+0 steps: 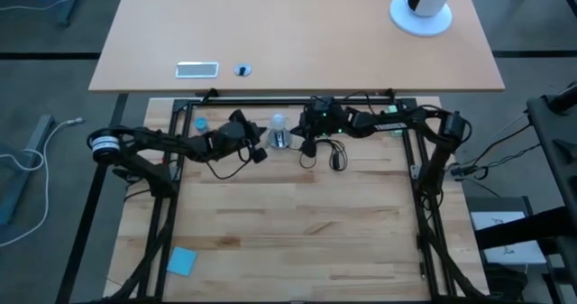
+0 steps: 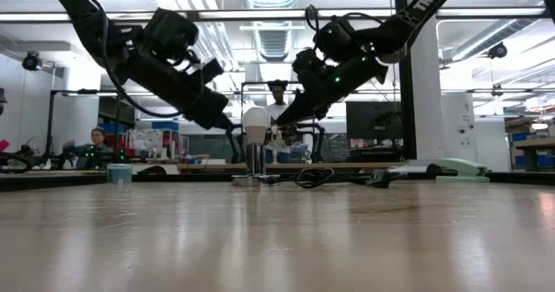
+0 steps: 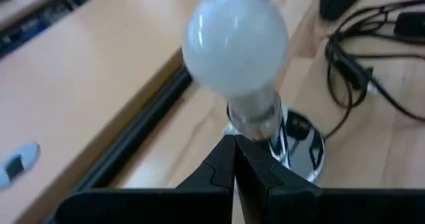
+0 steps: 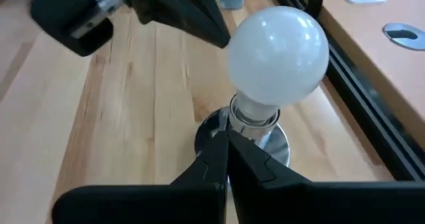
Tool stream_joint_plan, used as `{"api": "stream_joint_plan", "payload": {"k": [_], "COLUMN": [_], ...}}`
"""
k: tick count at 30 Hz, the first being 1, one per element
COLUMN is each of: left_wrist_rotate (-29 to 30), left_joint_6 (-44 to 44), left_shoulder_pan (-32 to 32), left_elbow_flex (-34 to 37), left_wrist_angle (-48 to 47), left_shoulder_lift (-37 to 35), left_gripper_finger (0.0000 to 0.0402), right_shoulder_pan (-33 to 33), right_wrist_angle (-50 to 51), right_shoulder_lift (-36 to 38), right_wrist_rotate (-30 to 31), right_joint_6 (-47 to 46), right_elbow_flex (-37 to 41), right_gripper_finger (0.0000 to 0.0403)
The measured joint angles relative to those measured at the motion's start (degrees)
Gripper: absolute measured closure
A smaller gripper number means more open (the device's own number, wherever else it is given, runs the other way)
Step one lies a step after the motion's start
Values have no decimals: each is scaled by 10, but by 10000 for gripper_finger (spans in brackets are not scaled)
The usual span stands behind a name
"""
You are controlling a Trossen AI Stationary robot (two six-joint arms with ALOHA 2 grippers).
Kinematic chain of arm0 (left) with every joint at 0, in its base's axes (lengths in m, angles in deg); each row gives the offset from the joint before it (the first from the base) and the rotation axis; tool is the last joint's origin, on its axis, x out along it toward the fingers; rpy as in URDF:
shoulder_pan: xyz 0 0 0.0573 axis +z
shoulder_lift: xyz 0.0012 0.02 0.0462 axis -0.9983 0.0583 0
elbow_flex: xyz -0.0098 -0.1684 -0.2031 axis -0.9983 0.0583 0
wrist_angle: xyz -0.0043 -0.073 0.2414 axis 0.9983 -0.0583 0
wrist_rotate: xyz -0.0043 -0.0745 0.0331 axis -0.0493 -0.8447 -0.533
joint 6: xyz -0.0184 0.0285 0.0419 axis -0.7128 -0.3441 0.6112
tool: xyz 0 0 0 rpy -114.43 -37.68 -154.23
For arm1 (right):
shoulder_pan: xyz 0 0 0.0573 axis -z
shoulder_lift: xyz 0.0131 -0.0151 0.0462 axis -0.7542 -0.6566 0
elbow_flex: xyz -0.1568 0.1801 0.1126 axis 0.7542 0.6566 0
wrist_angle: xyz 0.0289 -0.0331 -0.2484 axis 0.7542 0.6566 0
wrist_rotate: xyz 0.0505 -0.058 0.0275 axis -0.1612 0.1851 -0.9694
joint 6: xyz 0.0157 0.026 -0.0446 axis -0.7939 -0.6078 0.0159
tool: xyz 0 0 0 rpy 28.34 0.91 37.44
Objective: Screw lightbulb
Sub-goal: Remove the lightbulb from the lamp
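On the worktop (image 1: 297, 232), the lightbulb (image 1: 278, 124) is seen upright in the silver socket disc (image 4: 242, 139), between both sets of jaws. The left gripper (image 1: 256, 151) and right gripper (image 1: 301, 140) are clenched on nothing, just beside its base.

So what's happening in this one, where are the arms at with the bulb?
The lightbulb stands upright in the silver socket disc near the table's far edge. Both arms have closed in on it from either side: the left tool and the right tool each point at the bulb's neck with fingers pressed together. Neither appears to grip it. A black cord trails from the socket.
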Motion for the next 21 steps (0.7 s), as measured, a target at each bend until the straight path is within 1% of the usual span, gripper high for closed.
{"api": "stream_joint_plan", "payload": {"k": [4, 7, 9, 11, 15, 21], "left_wrist_rotate": [-11, -12, -13, -15, -18, -18], "left_joint_6": [-23, -29, -27, -24, -24, -42], "left_shoulder_pan": [0, 0, 0, 0, 0, 0], "left_elbow_flex": [15, 24, 27, 27, 27, 38], "left_wrist_angle": [15, 52, 85, 109, 107, 104], "left_shoulder_lift": [4, 4, 4, 3, 3, 3], "left_gripper_finger": [401, 401, 401, 401, 401, 401], "right_shoulder_pan": [0, -3, -7, -13, -24, -21], "right_wrist_angle": [2, -40, -76, -89, -84, -84], "right_shoulder_lift": [20, 25, 25, 25, 26, 26], "right_wrist_rotate": [0, -2, -20, -32, 7, 16], "right_joint_6": [0, -14, -32, -34, -10, 7], "right_elbow_flex": [0, -5, -21, -44, -78, -82], "right_gripper_finger": [401, 401, 401, 401, 401, 401]}}
